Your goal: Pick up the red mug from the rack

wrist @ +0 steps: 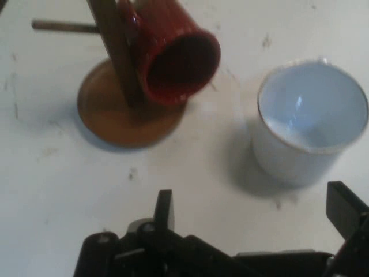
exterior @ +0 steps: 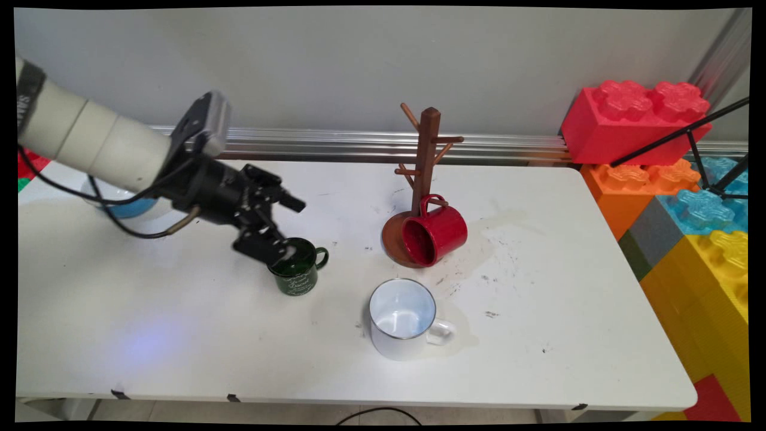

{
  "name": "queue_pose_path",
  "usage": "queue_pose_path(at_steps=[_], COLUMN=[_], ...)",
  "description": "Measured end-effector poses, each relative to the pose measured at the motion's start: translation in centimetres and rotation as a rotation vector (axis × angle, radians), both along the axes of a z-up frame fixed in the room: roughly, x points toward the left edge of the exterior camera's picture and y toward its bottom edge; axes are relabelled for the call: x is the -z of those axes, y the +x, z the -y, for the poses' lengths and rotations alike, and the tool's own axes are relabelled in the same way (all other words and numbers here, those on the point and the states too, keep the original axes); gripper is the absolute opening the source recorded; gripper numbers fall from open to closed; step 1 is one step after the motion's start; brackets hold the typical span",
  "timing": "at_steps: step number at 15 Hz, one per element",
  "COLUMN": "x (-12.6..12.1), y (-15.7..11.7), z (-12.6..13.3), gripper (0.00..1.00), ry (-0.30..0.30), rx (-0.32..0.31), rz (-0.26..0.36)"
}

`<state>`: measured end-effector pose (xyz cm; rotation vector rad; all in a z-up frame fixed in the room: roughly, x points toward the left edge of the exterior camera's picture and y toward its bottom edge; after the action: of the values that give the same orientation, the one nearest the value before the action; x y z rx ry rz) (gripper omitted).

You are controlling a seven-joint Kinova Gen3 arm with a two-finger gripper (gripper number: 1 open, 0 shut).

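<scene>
My gripper [exterior: 288, 230] [wrist: 253, 209] stands open, low over the table's left middle, and holds nothing. A small dark green mug [exterior: 297, 270] stands upright just below it. One fingertip [exterior: 279, 254] overlaps the mug's left rim in the main view; whether it touches, I cannot tell. The green mug does not show in the hand view. That view looks at a red mug [exterior: 434, 234] [wrist: 173, 57] hanging by its handle from a low peg of a brown wooden mug tree [exterior: 428, 152] [wrist: 118, 112]. A white mug [exterior: 403, 318] [wrist: 308, 124] stands upright to the tree's front.
A blue bowl [exterior: 130, 208] sits partly hidden behind the arm at the far left. Large toy bricks, red [exterior: 634, 120], orange [exterior: 628, 185] and yellow [exterior: 712, 281], are stacked past the table's right edge. Black tripod legs [exterior: 688, 133] cross them. A metal rail [exterior: 335, 143] runs along the back.
</scene>
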<state>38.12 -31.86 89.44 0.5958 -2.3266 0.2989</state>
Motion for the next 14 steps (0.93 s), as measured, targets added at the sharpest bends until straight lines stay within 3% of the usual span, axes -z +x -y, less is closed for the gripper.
queue_pose_path(at_steps=[5, 10, 14], x=[-0.9, 0.1, 1.1], y=[-5.4, -10.4, -13.3], z=[0.5, 1.1, 1.7], gripper=[1.00, 1.00, 1.00], ry=[0.018, 0.105, 0.166], rx=[-0.113, -0.309, -0.419], rz=[-0.025, -0.085, -0.132])
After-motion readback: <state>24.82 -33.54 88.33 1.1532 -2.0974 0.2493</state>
